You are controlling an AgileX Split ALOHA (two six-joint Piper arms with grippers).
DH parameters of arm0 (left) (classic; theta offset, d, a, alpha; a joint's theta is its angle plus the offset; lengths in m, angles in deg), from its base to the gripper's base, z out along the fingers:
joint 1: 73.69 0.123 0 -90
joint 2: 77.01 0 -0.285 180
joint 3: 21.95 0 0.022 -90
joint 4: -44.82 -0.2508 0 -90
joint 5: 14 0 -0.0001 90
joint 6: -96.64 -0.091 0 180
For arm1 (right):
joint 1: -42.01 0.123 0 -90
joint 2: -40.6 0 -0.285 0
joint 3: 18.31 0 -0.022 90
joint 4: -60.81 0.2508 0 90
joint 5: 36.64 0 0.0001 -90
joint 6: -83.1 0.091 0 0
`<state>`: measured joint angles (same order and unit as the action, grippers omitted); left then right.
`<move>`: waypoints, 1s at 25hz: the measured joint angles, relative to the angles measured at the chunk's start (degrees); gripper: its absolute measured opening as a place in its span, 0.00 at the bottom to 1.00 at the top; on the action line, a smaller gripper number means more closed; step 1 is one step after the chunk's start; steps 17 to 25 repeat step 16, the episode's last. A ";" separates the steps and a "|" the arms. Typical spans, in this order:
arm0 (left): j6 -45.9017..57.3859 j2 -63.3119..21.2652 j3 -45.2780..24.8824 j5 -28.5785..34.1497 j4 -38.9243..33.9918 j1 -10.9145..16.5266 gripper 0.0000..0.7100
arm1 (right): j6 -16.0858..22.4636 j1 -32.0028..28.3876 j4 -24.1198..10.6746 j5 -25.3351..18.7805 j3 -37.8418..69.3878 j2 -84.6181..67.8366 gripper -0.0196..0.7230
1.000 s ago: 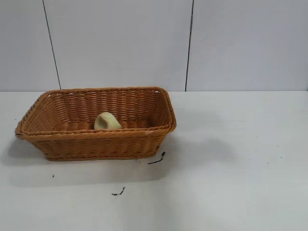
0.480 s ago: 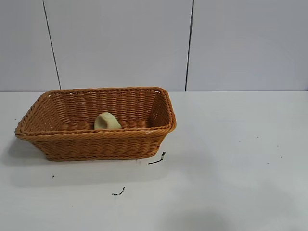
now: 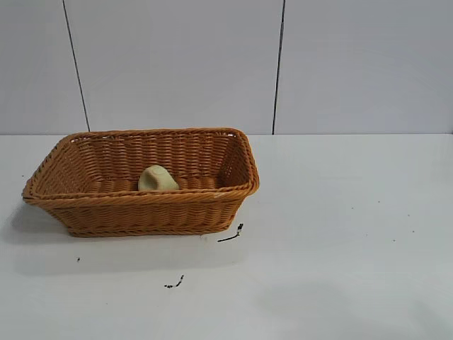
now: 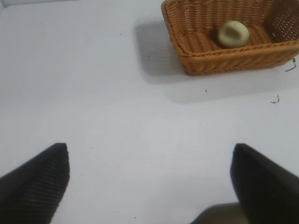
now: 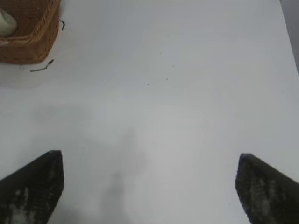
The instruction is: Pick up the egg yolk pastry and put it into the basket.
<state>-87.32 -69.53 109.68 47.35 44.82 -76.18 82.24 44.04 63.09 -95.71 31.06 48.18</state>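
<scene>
The orange-brown wicker basket (image 3: pixel 141 205) stands on the white table at the left. The pale yellow-cream egg yolk pastry (image 3: pixel 157 178) lies inside it on the basket floor. It also shows in the left wrist view (image 4: pixel 233 33) inside the basket (image 4: pixel 224 58), and at the edge of the right wrist view (image 5: pixel 5 22) with a basket corner (image 5: pixel 32 44). My left gripper (image 4: pixel 149 182) is open and empty above bare table, well away from the basket. My right gripper (image 5: pixel 149 184) is open and empty above bare table to the basket's right. Neither arm shows in the exterior view.
Two small black scraps lie on the table in front of the basket, one near its right corner (image 3: pixel 231 234) and one closer to the front (image 3: pixel 175 282). A grey panelled wall stands behind the table.
A faint shadow on the table right of the basket has slid toward the front edge and faded. The basket and pastry have not moved.
</scene>
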 joint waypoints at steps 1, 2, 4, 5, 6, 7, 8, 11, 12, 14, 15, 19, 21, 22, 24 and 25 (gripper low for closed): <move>0.00 0.00 0.00 0.00 0.00 0.00 0.98 | 0.00 0.00 0.00 0.00 0.00 -0.07 0.96; 0.00 0.00 0.00 0.00 0.00 0.00 0.98 | 0.00 0.00 0.00 0.00 0.00 -0.07 0.96; 0.00 0.00 0.00 0.00 0.00 0.00 0.98 | 0.00 0.00 0.00 0.00 0.00 -0.07 0.96; 0.00 0.00 0.00 0.00 0.00 0.00 0.98 | 0.00 0.00 -0.07 0.00 0.00 -0.07 0.96; 0.00 0.00 0.00 0.00 0.00 0.00 0.98 | 0.05 0.00 -0.19 0.00 0.00 -0.07 0.96; 0.00 0.00 0.00 0.00 0.00 0.00 0.98 | 0.26 0.00 -0.45 0.00 0.00 -0.07 0.96; 0.00 0.00 0.00 0.00 0.00 0.00 0.98 | 0.46 0.00 -0.77 0.00 0.00 -0.07 0.96; 0.00 0.00 0.00 0.00 0.00 0.00 0.98 | 0.86 0.00 -1.46 0.00 0.00 -0.07 0.96; 0.00 0.00 0.00 0.00 0.00 0.00 0.98 | 0.86 0.00 -1.51 0.00 0.00 -0.07 0.96; 0.00 0.00 0.00 0.00 0.00 0.00 0.98 | 0.86 0.00 -1.51 0.00 0.00 -0.07 0.96; 0.00 0.00 0.00 0.00 0.00 0.00 0.98 | 0.86 0.00 -1.51 0.00 0.00 -0.07 0.96; 0.00 0.00 0.00 0.00 0.00 0.00 0.98 | 0.86 0.00 -1.51 -0.05 0.00 -0.07 0.96; 0.00 0.00 0.00 0.00 0.00 0.00 0.98 | 0.86 0.00 -1.51 -0.05 0.00 -0.07 0.96; 0.00 0.00 0.00 0.00 0.00 0.00 0.98 | 0.86 0.00 -1.51 -0.05 0.00 -0.07 0.96; 0.00 0.00 0.00 0.00 0.00 0.00 0.98 | 0.86 0.00 -1.51 -0.05 0.00 -0.07 0.96; 0.00 0.00 0.00 0.00 0.00 0.00 0.98 | 0.86 0.00 -1.51 -0.05 0.00 -0.07 0.96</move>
